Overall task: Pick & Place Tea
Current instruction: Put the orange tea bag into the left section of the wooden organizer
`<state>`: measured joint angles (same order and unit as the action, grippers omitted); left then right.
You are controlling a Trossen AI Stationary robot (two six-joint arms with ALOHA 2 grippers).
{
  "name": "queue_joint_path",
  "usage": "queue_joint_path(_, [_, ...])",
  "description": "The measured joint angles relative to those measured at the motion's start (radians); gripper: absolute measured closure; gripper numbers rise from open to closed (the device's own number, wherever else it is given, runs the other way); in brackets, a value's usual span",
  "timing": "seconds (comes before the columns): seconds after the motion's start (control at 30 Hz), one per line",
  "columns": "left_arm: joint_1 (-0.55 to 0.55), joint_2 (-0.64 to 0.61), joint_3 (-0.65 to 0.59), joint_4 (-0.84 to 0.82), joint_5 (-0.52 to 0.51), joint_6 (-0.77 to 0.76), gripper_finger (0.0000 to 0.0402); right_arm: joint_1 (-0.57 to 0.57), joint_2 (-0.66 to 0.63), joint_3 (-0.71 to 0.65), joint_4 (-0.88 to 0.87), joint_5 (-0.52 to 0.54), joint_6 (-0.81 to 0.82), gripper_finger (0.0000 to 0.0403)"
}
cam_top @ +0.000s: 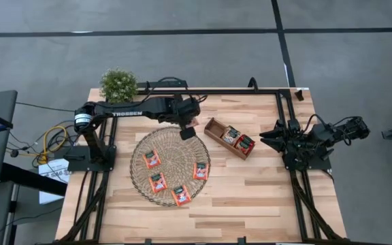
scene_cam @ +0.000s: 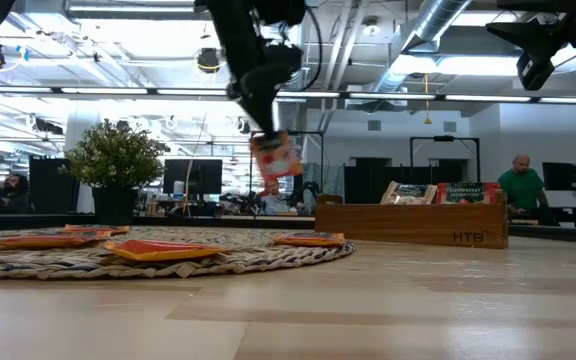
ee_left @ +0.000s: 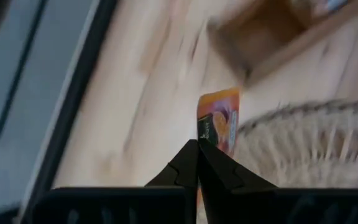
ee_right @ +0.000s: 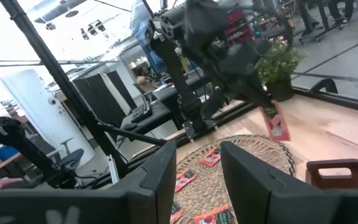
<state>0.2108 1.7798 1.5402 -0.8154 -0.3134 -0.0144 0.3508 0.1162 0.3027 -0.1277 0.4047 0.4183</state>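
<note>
Left arm lifts one tea bag off the mat

The left gripper point(scene_cam: 268, 135) is pinched tight on a small flat red-orange tea sachet point(scene_cam: 276, 160), which hangs down in the air over the 1 o'clock edge of the round woven wicker mat point(cam_top: 171, 146). The brown wooden compartment tray point(cam_top: 216, 135) lies toward 3 o'clock from it, quite near, its long side slanting toward 4 o'clock. Four more orange sachets point(cam_top: 157, 182) rest on the mat. The right gripper point(cam_top: 265, 136) waits partly open past the tray at 3 o'clock
</note>
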Motion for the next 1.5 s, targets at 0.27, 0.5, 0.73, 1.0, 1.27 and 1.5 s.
queue_joint_path(0.27, [-0.029,0.0,0.033,0.162,0.053,0.238,0.0402,0.0,0.0,0.0,0.0,0.017,0.0,0.0285])
queue_joint_path(0.5, [-0.054,0.005,0.033,0.262,0.055,0.461,0.0401,0.0,0.0,0.0,0.0,0.017,0.0,0.0285])
queue_joint_path(0.73, [-0.058,0.047,0.036,0.395,0.064,0.712,0.0401,0.0,0.0,0.0,-0.003,0.043,0.0,0.0285])
queue_joint_path(1.0, [-0.067,0.142,0.034,0.446,0.044,0.902,0.0401,0.0,0.001,0.0,-0.002,0.046,0.0,0.0285])
queue_joint_path(1.27, [-0.069,0.187,0.034,0.47,0.031,0.953,0.0401,0.0,0.0,0.0,0.0,0.046,0.0,0.0285])
queue_joint_path(1.5, [-0.069,0.187,0.033,0.474,0.063,0.948,0.0401,0.0,0.0,0.0,0.0,0.046,0.0,0.0285])
